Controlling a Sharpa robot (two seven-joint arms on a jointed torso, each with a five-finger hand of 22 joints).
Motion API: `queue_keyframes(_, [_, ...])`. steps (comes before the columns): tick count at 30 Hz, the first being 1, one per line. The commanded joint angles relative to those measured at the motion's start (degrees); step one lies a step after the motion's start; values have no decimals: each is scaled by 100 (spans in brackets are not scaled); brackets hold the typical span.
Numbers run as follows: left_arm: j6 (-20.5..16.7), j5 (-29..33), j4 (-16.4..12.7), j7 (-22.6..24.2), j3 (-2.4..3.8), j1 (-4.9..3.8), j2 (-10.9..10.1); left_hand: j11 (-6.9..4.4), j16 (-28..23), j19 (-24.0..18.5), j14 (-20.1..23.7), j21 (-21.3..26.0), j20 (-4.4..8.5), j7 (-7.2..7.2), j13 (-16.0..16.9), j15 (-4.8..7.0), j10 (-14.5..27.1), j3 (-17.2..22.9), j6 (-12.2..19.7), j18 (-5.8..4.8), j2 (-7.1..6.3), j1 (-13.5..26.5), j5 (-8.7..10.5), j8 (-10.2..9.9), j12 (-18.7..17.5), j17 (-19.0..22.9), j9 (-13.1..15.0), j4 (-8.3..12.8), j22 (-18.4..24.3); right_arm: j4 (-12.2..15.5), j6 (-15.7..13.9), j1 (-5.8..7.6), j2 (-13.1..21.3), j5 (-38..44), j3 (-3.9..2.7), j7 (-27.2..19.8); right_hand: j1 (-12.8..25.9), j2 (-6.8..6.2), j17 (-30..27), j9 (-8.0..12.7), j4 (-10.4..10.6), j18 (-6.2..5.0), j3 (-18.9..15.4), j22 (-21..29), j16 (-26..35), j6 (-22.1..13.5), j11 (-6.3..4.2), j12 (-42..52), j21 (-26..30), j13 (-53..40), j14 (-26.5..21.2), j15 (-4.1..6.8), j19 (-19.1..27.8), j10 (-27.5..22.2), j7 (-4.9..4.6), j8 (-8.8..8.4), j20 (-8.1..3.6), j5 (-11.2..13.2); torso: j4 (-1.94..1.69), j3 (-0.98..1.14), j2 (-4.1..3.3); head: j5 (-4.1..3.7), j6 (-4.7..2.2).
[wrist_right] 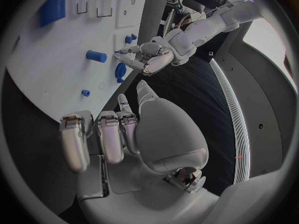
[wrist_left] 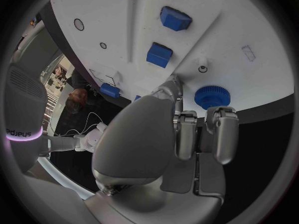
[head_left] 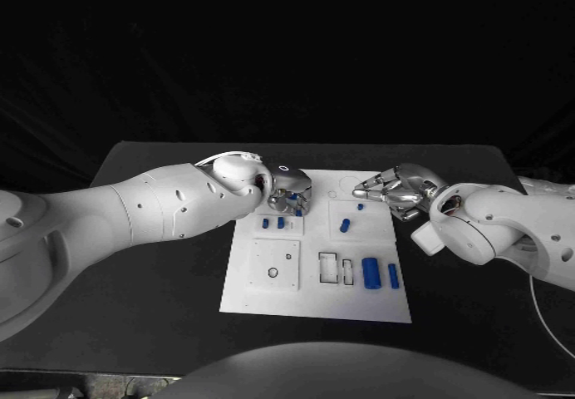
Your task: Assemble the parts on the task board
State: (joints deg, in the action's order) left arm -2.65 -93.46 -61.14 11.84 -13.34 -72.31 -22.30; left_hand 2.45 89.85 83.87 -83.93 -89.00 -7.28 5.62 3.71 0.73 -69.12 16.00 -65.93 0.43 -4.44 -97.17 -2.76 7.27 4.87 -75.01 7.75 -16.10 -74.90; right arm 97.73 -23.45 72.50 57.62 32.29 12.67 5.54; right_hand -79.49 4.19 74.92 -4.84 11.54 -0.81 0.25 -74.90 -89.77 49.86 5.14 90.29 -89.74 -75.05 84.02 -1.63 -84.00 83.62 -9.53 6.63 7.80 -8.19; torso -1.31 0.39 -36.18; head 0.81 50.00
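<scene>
Board: white plate point(head_left: 314, 287) mid-table, blue pieces point(head_left: 371, 273) scattered on it.
Left hand point(head_left: 287, 195): over board's far left corner, fingers curled down.
Right hand point(head_left: 395, 191): at far right corner, fingers bent.

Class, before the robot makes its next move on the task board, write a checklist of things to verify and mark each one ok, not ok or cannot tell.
1. Task board lies flat on the table: ok.
2. Left robot hand is over the board's far edge: ok.
3. Left robot hand holds a part: cannot tell.
4. Right robot hand holds nothing: ok.
5. Blue gear lies uncovered, near the left fingertips: ok.
6. Two blue cylinders lie loose on the board: ok.
</scene>
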Motion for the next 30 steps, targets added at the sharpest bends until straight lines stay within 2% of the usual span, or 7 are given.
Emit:
queue_keyframes(1, [2, -81, -2, 111, -22, 29, -20, 9, 15, 532, -607, -17, 45, 13, -7, -21, -41, 10, -30, -19, 37, 47, -8, 7, -13, -1499, 7, 11, -1477, -3, 88, -3, 2, 7, -1, -7, -14, 36, 1508, -5, -16, 81, -20, -1510, -23, 24, 12, -29, -26, -1495, 598, -28, -600, 638, 18, 18, 44, -16, -4, 0, 4, 6, 0])
queue_keyframes(19, [-523, -23, -135, 223, -13, 20, -193, 27, 15, 548, -607, -33, 49, 20, -16, -36, -43, -2, -21, -24, 47, 113, -9, -12, -59, -1499, 10, -25, -1483, -22, 95, -4, 4, 9, 0, 1, -14, 39, 1508, -6, -13, 81, -23, -1510, -23, 30, 12, -29, -26, -1495, 598, -28, -600, 638, 17, 22, 44, -15, -2, 2, 6, -1, 0])
queue_keyframes(30, [-799, 13, -271, 206, 19, -55, -360, 38, 15, 566, -607, -52, 52, 22, -18, -45, -39, -6, -8, -29, 52, 149, -8, -26, -84, -1499, 10, -40, -1491, -34, 109, -5, 5, 11, 0, 25, -14, 41, 1508, -6, -12, 81, -24, -1510, -23, 32, 13, -29, -26, -1495, 598, -28, -600, 638, 17, 24, 44, -15, -2, 2, 3, 1, 0])
